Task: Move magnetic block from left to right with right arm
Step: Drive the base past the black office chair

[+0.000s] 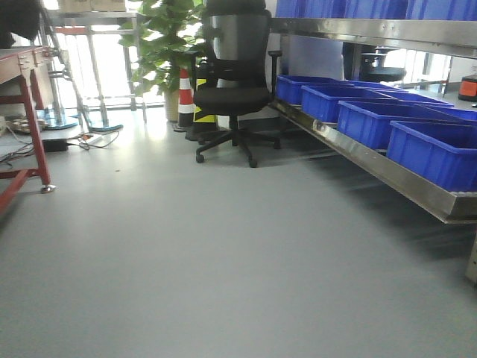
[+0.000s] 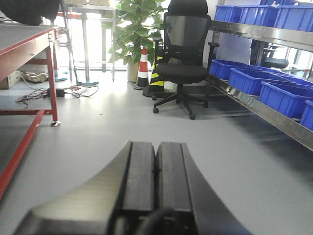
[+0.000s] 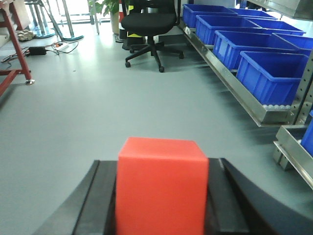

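The magnetic block [image 3: 161, 188], a plain bright red cube, fills the bottom middle of the right wrist view. My right gripper [image 3: 161, 166] is shut on it, one black finger pressed against each side, and it hangs above the grey floor. In the left wrist view my left gripper [image 2: 156, 159] is shut, its two black pads touching with nothing between them. Neither gripper nor the block appears in the front-facing view.
A black office chair [image 1: 232, 82] stands ahead on the grey floor. Blue bins [image 1: 387, 119] line a steel rack along the right. A red-framed table [image 1: 22, 112] stands at the left, with cables [image 1: 82, 140] on the floor. A striped cone [image 1: 185, 97] and a plant [image 1: 168, 37] stand behind the chair.
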Robot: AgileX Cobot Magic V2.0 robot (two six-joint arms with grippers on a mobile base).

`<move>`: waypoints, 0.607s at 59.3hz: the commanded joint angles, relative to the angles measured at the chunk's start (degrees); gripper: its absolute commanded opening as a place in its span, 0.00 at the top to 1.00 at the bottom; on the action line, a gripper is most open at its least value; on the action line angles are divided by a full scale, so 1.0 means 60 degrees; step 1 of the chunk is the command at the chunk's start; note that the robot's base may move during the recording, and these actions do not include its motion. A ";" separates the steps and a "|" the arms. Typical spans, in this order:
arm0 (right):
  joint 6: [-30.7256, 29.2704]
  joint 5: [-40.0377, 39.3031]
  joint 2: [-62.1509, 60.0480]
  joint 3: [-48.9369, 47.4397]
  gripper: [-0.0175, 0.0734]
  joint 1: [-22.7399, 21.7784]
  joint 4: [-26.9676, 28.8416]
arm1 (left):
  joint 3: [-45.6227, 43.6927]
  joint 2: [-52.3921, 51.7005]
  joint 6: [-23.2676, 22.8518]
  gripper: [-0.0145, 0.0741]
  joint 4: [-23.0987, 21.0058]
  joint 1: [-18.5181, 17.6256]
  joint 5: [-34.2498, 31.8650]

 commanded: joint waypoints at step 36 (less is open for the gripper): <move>-0.0087 -0.0781 0.0165 -0.0254 0.61 -0.0022 -0.0213 | 0.0099 -0.0128 -0.0042 0.97 0.0000 0.0005 -0.0858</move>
